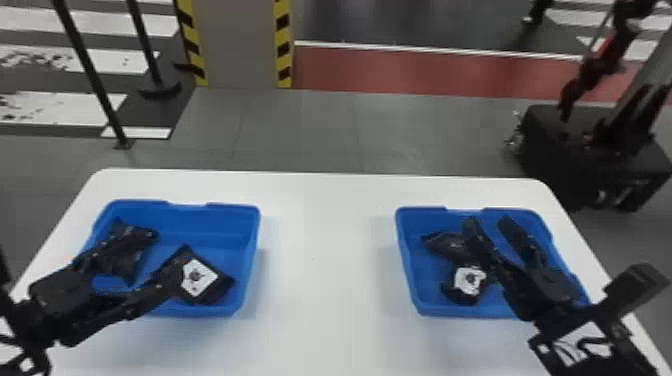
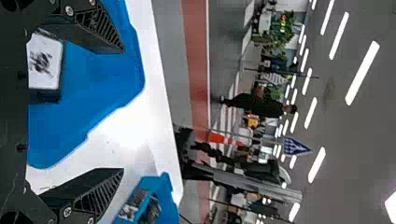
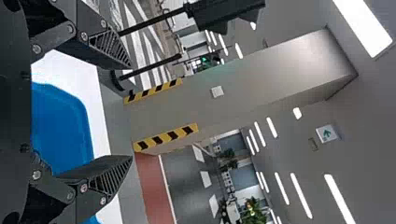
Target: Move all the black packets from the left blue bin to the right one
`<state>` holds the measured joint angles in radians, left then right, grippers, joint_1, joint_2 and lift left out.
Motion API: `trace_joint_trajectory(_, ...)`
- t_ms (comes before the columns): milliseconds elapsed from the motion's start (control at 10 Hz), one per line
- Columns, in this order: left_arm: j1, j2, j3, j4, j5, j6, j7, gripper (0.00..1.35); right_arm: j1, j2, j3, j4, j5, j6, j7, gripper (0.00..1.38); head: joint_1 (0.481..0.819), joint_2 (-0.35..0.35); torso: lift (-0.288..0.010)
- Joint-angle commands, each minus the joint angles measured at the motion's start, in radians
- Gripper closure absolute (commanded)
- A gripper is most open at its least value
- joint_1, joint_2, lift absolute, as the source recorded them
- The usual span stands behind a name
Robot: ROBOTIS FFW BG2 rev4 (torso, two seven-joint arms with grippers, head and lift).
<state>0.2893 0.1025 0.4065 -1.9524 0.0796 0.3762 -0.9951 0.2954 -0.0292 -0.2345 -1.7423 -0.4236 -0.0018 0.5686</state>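
In the head view my left gripper (image 1: pixel 145 260) is open over the left blue bin (image 1: pixel 250 250). A black packet (image 1: pixel 127 250) lies at that bin's left side, and a white-labelled black packet (image 1: pixel 217 287) lies beside one finger. The left wrist view shows the labelled packet (image 2: pixel 44 63) beyond the open left gripper (image 2: pixel 122 109). Over the right blue bin (image 1: pixel 412 280), my right gripper (image 1: pixel 489 221) stands open. Beneath and beside its fingers are a dark packet (image 1: pixel 442 245) and a white-labelled one (image 1: pixel 469 282). The right wrist view has the right gripper (image 3: pixel 130 112) with its fingers apart.
A white table (image 1: pixel 325 260) carries both bins, with a wide stretch of its top between them. Past its far edge stand a striped pillar (image 1: pixel 240 45), black posts (image 1: pixel 90 70) and a dark wheeled machine (image 1: pixel 595 160) at the right.
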Motion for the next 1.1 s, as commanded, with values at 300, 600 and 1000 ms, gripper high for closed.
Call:
trace_joint_trajectory(300, -0.100, 0.034, 0.002, 0.017, -0.278, 0.227, 0.001, 0.16, 0.056, 0.012, 0.046, -0.060, -0.026, 0.014, 0.020, 0.36, 0.695, 0.110, -0.110)
trace_joint_trajectory(600, -0.248, 0.072, -0.089, 0.228, -0.319, 0.262, 0.000, 0.18, 0.058, 0.015, 0.047, -0.058, -0.029, 0.024, 0.024, 0.36, 0.695, 0.119, -0.110)
trace_joint_trajectory(1000, -0.385, 0.066, -0.127, 0.425, -0.373, 0.296, 0.000, 0.19, 0.056, 0.017, 0.046, -0.058, -0.030, 0.036, 0.024, 0.36, 0.695, 0.107, -0.110)
